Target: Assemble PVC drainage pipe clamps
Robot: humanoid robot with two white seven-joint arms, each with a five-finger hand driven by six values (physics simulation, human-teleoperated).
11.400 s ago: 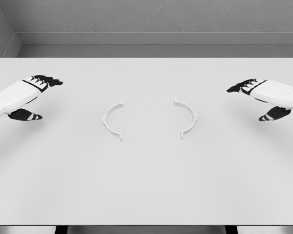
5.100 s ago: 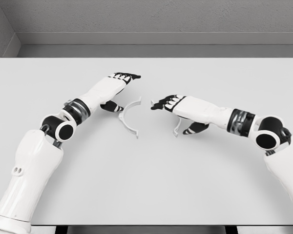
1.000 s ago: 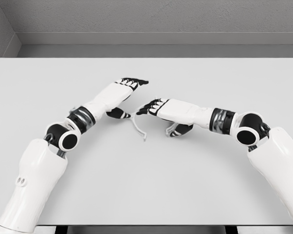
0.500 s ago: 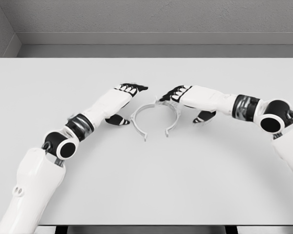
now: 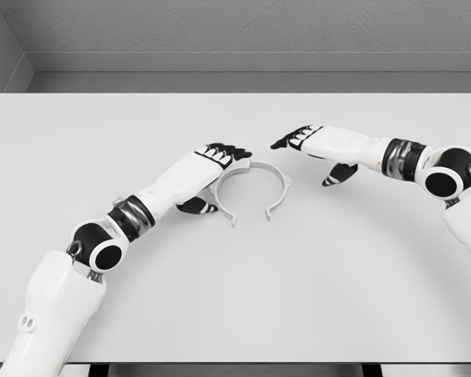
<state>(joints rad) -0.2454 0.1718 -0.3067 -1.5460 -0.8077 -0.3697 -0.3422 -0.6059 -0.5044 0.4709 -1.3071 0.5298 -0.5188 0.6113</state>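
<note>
Two white half-ring clamp pieces lie joined at their far ends on the white table [image 5: 235,298], making one arch open toward me. The left half [image 5: 218,190] and the right half [image 5: 280,187] meet near the top. My left hand [image 5: 212,169] rests against the left half's outer side, fingers extended over its far end and thumb low beside it, gripping nothing. My right hand [image 5: 306,149] hovers to the right of the arch, apart from it, fingers spread.
A grey wall and ledge run behind the table's far edge [image 5: 235,94]. Both forearms stretch over the table's middle from the lower left and the right.
My right hand has pulled away to the right and back from the right half. My left hand has shifted slightly right against the left half. The joined arch stays in place.
</note>
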